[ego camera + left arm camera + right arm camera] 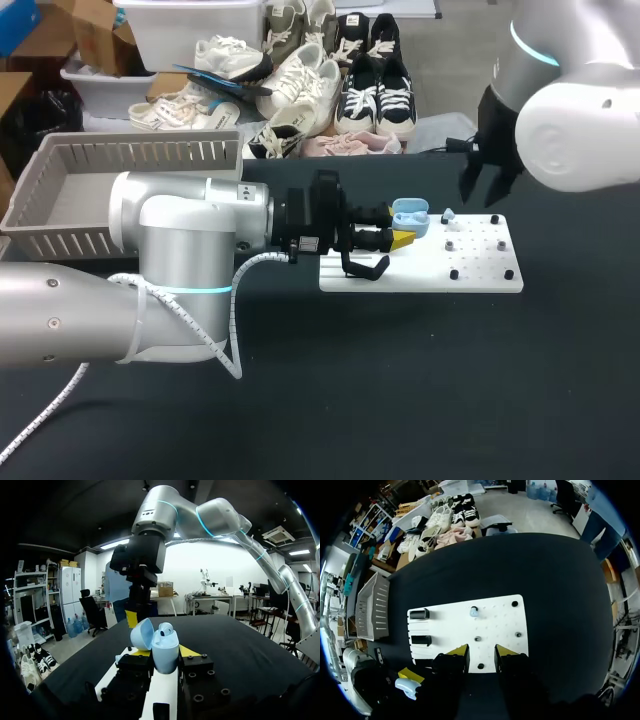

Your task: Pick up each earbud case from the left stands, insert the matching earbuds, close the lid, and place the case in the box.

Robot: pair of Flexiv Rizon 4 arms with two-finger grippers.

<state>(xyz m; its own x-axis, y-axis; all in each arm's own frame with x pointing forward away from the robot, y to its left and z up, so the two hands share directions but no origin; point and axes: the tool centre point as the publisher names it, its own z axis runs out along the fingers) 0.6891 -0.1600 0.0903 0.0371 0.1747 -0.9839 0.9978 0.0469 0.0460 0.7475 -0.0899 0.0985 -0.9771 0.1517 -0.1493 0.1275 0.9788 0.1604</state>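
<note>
One grey box (130,152), white board (485,268), black table (420,390)

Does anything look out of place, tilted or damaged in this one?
Nothing stands out. The left gripper holds the blue case with its lid open, one earbud sits on a peg of the white board, and the right gripper hangs open above that board.
</note>
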